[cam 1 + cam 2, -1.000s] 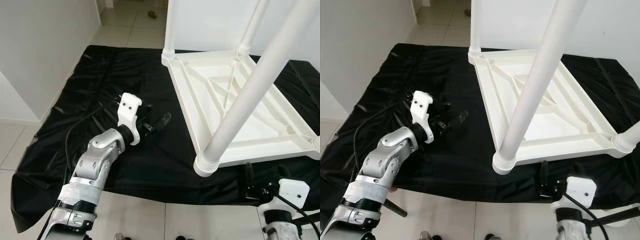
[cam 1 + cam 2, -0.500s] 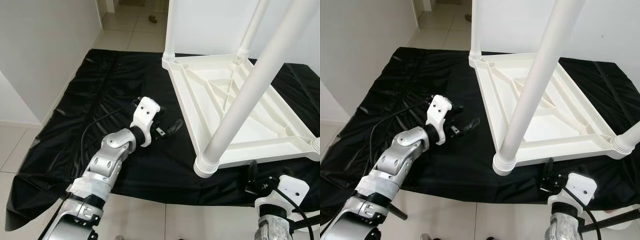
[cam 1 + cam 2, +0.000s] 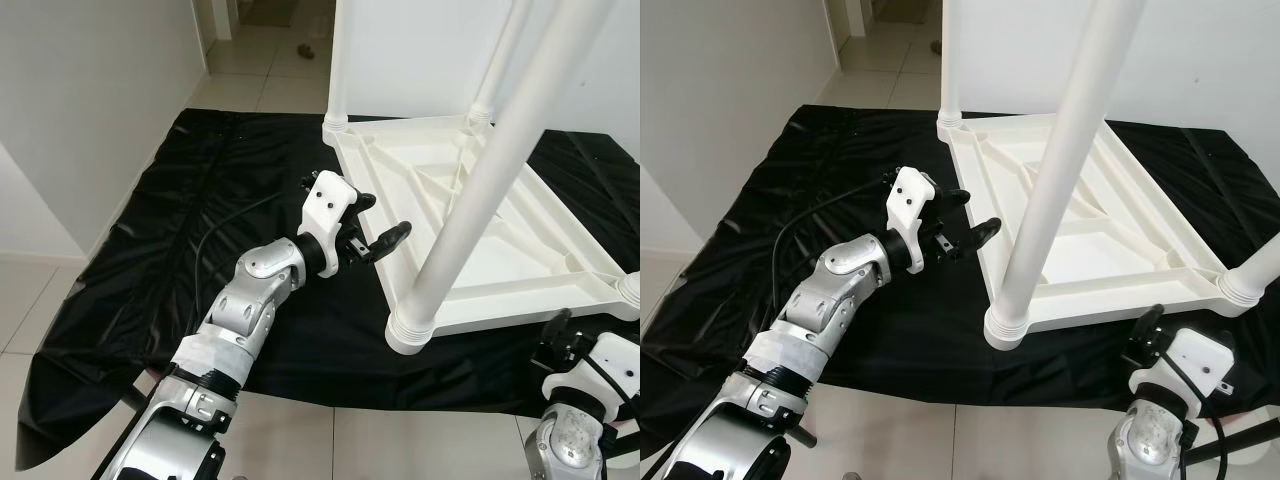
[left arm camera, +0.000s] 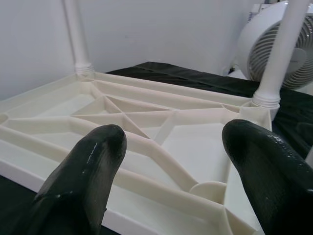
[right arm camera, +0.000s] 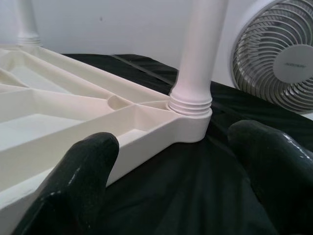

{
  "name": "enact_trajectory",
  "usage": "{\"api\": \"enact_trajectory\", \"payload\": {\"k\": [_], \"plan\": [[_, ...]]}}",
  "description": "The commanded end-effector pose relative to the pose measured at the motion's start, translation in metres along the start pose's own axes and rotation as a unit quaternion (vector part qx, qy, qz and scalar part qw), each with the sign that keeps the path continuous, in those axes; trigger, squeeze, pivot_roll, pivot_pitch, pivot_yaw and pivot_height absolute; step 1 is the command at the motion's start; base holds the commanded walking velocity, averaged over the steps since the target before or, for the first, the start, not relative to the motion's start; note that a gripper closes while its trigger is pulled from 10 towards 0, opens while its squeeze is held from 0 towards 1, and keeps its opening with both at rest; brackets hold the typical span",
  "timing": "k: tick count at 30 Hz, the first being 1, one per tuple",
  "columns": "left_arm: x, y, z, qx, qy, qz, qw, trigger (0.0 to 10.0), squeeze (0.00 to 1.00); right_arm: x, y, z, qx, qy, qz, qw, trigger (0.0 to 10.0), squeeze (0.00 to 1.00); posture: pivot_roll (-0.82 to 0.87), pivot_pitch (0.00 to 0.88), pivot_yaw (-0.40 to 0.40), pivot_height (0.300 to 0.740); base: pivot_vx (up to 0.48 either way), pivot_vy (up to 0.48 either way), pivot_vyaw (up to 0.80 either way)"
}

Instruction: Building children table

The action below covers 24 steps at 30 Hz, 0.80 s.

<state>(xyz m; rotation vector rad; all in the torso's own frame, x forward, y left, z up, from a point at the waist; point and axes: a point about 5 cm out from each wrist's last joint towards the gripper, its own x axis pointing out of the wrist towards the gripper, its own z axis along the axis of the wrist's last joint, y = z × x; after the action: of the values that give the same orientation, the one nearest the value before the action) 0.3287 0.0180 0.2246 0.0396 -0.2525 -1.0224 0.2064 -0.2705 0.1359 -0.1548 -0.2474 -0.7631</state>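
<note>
Children's table point(image 3: 470, 215), white plastic, lying upside down on a black sheet point(image 3: 180, 250) spread over a raised table top, ribbed underside up and 4 white legs point(image 3: 1050, 190) standing upward from its corners. Left pincer point(image 3: 378, 222), fingers spread wide and holding nothing, reaches from the sheet to the table's left edge, just beside the rim; in its wrist view the ribbed underside lies directly ahead between the 2 fingertips point(image 4: 88, 166). Right pincer point(image 5: 171, 161), also open and empty, sits low by the table's near right corner, facing a corner leg socket point(image 5: 190, 110), with a white fan point(image 5: 276, 58) behind.
</note>
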Motion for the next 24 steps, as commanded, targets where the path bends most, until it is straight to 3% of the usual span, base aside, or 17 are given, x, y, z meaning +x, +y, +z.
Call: {"api": "enact_trajectory", "payload": {"k": [1, 15, 24], "plan": [[0.002, -0.006, 0.000, 0.000, -0.002, -0.042, 0.999, 10.0, 0.00, 0.004, -0.003, -0.004, -0.003, 0.011, -0.016, 1.000, 10.0, 0.00, -0.07, 0.088, 0.039, 0.740, 0.000, 0.000, 0.00], [0.013, -0.032, -0.007, -0.013, 0.001, -0.074, 0.997, 10.0, 0.00, 0.043, -0.016, -0.013, 0.013, 0.037, -0.120, 0.992, 10.0, 0.00, -0.05, 0.135, 0.036, 0.740, 0.000, 0.000, 0.00], [0.024, -0.047, -0.005, -0.015, -0.004, -0.083, 0.996, 10.0, 0.00, 0.050, -0.020, -0.020, 0.012, 0.060, -0.138, 0.989, 10.0, 0.00, -0.05, 0.163, 0.030, 0.740, 0.000, 0.000, 0.00]]}}
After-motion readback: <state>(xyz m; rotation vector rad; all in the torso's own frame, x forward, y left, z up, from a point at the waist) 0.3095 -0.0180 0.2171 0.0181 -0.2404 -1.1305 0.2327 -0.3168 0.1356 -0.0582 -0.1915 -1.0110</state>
